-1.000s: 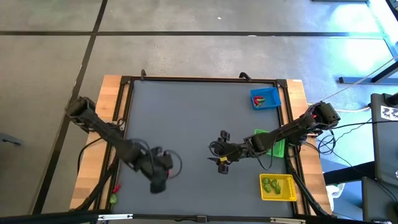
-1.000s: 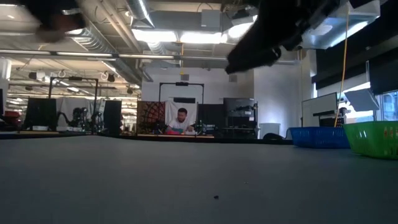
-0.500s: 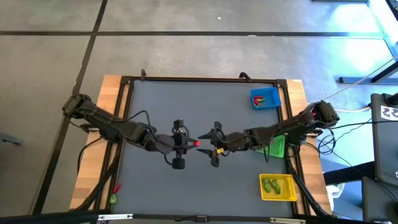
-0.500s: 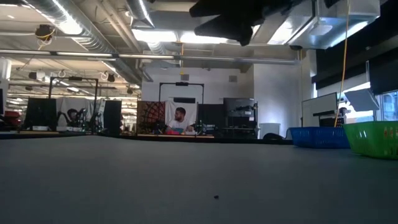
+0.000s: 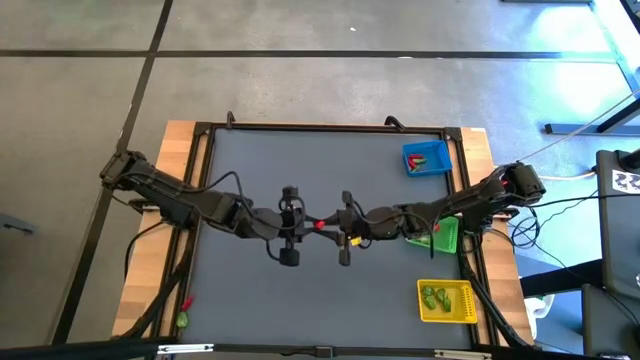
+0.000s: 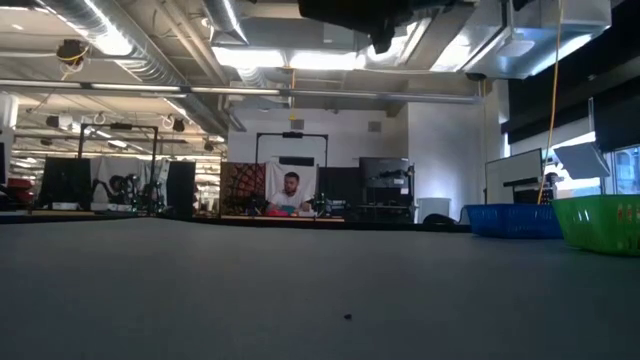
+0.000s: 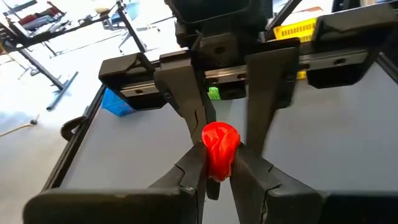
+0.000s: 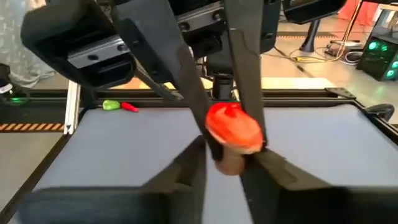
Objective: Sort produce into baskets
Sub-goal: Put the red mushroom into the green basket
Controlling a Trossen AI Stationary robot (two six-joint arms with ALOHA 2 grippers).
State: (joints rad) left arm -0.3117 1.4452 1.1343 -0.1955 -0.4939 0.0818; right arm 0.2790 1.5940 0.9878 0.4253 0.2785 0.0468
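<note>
A small red produce piece with a tan end hangs high over the middle of the table, where both grippers meet tip to tip. My left gripper reaches in from the table's left and is shut on it. My right gripper reaches in from the right and is closed around it too. In the low view only dark gripper parts show, at the top edge. The blue basket, green basket and yellow basket stand along the table's right side. My left gripper pinches the lower red part of the piece between its two fingertips. The fingers lie level and come from the table's left. The piece is lifted clear of the table. My right gripper has its two fingers on either side of the piece's tan end, level, coming from the table's right. One finger lies against the red part; the other side's contact is hidden by the piece.
The yellow basket holds green pieces; the blue basket holds a red and a green piece. A green piece and a red one lie on the grey mat at the near left. The grey mat below the grippers is bare.
My left gripper has swung from the near left up to the table's middle, carrying the red piece. My right gripper has moved toward the table's left to meet it, and its fingers have drawn in around the piece.
</note>
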